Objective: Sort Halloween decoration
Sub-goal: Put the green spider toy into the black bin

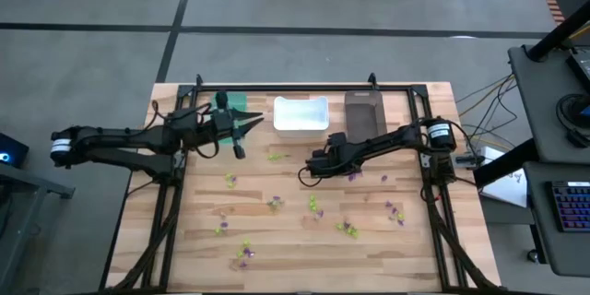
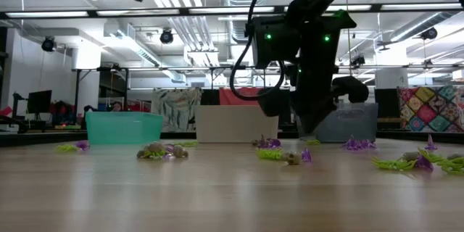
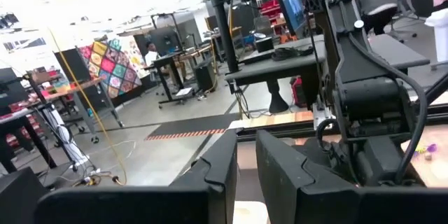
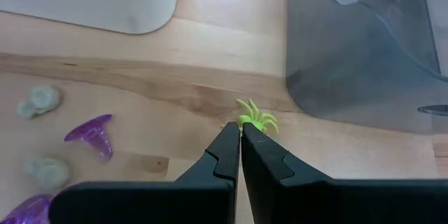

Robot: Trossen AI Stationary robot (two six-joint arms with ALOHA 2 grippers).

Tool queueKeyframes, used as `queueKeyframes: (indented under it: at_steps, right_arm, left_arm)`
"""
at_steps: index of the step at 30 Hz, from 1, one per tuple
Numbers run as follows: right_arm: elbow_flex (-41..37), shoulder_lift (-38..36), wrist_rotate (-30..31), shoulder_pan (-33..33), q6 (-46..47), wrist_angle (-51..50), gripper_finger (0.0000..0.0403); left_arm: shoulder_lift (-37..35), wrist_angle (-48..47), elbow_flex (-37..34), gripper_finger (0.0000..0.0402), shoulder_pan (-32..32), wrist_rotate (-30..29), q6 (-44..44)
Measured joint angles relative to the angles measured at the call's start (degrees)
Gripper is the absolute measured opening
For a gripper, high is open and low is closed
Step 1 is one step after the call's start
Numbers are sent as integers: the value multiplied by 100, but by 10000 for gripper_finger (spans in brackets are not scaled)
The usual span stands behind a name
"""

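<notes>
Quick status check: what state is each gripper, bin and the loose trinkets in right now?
Left gripper: nearly closed, above the teal plastic bin.
Right gripper: shut, beside a lime-green plastic spider.
White rectangular bin: upright.
Dark brown rectangular bin: upright.
Small plastic trinkets: scattered on the table.

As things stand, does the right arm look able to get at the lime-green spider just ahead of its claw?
Probably yes: the right claw is shut, its tips right at the lime-green spider, with bare wood around it. The dark bin stands just beyond, and the claw must open first.
</notes>
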Motion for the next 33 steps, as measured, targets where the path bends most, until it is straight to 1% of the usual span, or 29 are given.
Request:
queueKeyframes:
  at_steps: [7, 13, 21, 24, 33]
  right_arm:
    - [-7, 143, 75, -25, 1, 49, 9]
    - [-8, 284, 137, -41, 2, 92, 9]
    - [-9, 292, 139, -60, -2, 90, 9]
    - [-9, 292, 82, -60, -4, 90, 9]
    - [-7, 267, -372, -14, -13, 112, 9]
  left_arm:
    - [-123, -247, -4, 38, 0, 0, -34]
    - [-129, -259, -9, 38, 0, 2, -39]
    - [-127, -277, -11, 38, 0, 4, -42]
    - [-126, -318, -11, 38, 0, 7, -42]
    - [-125, -396, -13, 38, 0, 7, -44]
